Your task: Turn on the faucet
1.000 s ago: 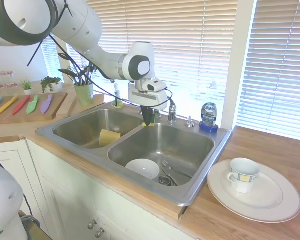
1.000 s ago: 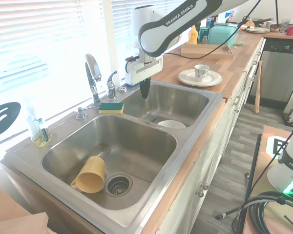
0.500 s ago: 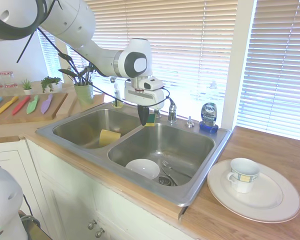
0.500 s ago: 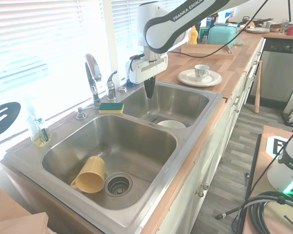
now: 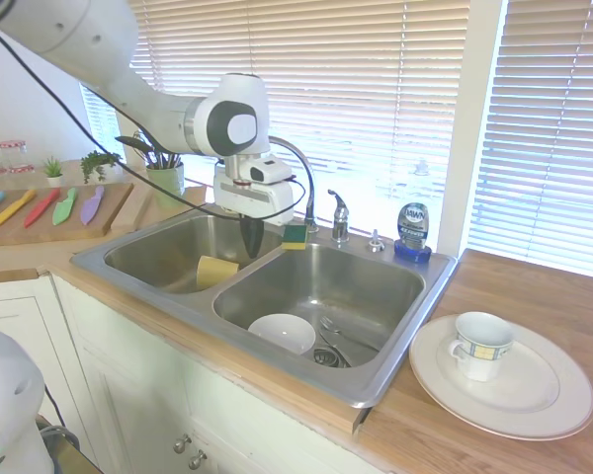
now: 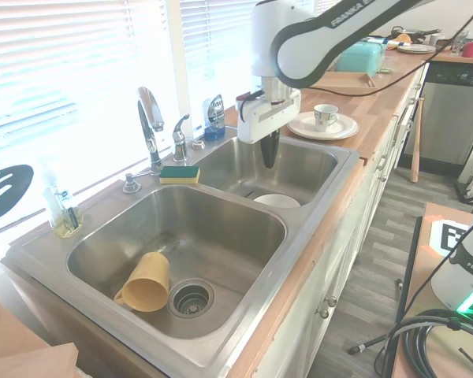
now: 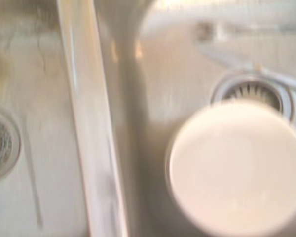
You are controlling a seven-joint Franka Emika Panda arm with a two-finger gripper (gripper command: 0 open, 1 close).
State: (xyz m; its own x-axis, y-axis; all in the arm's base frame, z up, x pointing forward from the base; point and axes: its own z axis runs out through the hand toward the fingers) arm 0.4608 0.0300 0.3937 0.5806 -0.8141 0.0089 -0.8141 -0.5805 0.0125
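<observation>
The gripper (image 6: 270, 160), fingers pressed together and empty, hung above the sink divider (image 6: 256, 206), well apart from the faucet (image 6: 150, 130); it was moving away from its lever (image 6: 179, 134).

blurred white bowl (image 7: 237, 165) beside the sink divider (image 7: 93, 123), drain (image 7: 251, 91) behind

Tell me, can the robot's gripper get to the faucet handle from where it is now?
Probably yes. The gripper hangs over the sink divider, and nothing stands between it and the faucet lever. The sponge lies low beside it.
</observation>
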